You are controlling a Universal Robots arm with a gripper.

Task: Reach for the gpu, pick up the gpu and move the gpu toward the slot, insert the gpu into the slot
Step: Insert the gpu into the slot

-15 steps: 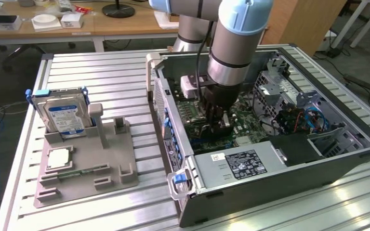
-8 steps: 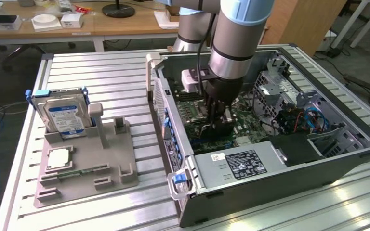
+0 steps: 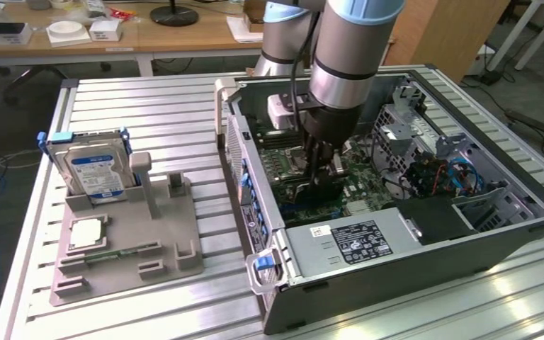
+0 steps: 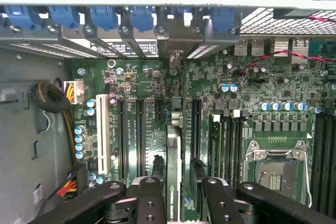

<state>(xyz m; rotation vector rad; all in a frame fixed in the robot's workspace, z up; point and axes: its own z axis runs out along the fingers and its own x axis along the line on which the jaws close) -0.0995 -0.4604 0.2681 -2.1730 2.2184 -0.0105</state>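
Observation:
My gripper [image 3: 321, 177] reaches down into the open computer case [image 3: 499, 234], over the green motherboard [image 3: 371, 188]. In the wrist view the gripper [image 4: 178, 203] is part open around the gpu [image 4: 173, 161]. The card shows edge-on as a thin dark card between the two black fingers [image 4: 151, 200], with its pale bracket end [image 4: 176, 119] toward the case's rear wall. It stands upright over the motherboard, in line between two long black expansion slots [image 4: 139, 135]. Whether its lower edge sits in a slot is hidden. In the exterior view the gpu [image 3: 327, 190] is a dark strip below the fingers.
Outside the case, a grey fixture tray [image 3: 159, 248] holds a silver blue-labelled hard drive [image 3: 93, 170], a processor chip [image 3: 85, 232] and a green memory stick [image 3: 111, 253]. Inside are the power supply [image 3: 357, 241], the CPU socket [image 4: 275, 169], a white slot [image 4: 101, 135] and cable bundles [image 4: 50, 98].

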